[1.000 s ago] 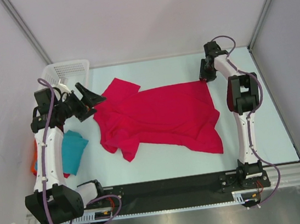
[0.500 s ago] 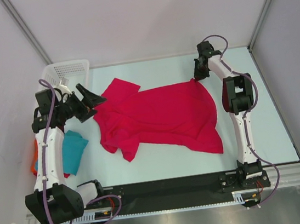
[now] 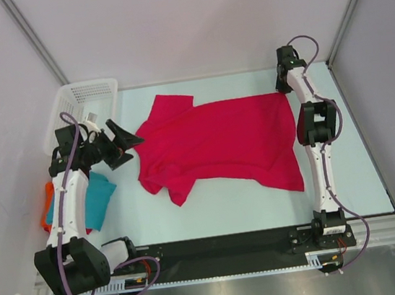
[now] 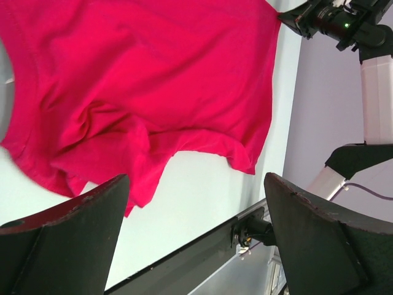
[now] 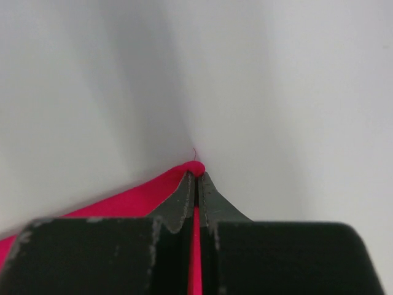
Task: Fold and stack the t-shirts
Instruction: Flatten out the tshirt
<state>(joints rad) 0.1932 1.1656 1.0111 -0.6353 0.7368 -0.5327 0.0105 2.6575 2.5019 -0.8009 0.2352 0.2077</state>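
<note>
Crimson t-shirt (image 3: pixel 218 141): spread across the bench (image 3: pixel 361 170), its near left side rumpled.
My right jaws: clamped together on its far right corner.
My left jaws: wide apart, empty, just left of the shirt.
Step in hand: flattening. I judge that a low, gentle pull on the corner smooths it, and that my left jaws should take the rumpled side.
Teal t-shirt (image 3: pixel 96 197), orange t-shirt (image 3: pixel 46 211): heaped at the bench's left edge.
</note>
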